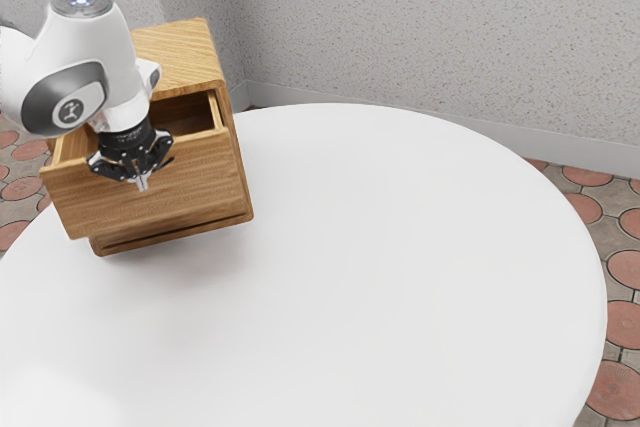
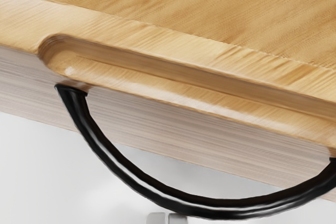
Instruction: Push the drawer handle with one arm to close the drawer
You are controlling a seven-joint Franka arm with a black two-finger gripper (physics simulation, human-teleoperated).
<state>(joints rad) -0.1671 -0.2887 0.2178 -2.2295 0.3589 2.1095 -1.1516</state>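
My gripper point(image 1: 142, 182) is at the drawer's front in the exterior view, its fingertips close together and pointing down. The wooden drawer point(image 1: 195, 182) stands pulled out of its cabinet point(image 1: 180, 52), its hollow inside showing from above. In the wrist view a curved black handle point(image 2: 121, 174) arcs out from the drawer front point(image 2: 210, 145), below a rounded groove in the top edge. At that view's lower edge, the gripper point(image 2: 167, 217) shows two grey fingertips side by side, partly behind the handle's curve. Whether they touch the handle, I cannot tell.
The cabinet stands on a round white table point(image 1: 400, 247), near its edge at the exterior view's left. Behind the table rises a speckled grey wall point(image 1: 430, 37). The arm point(image 1: 85, 72) hangs over the open drawer and hides part of it.
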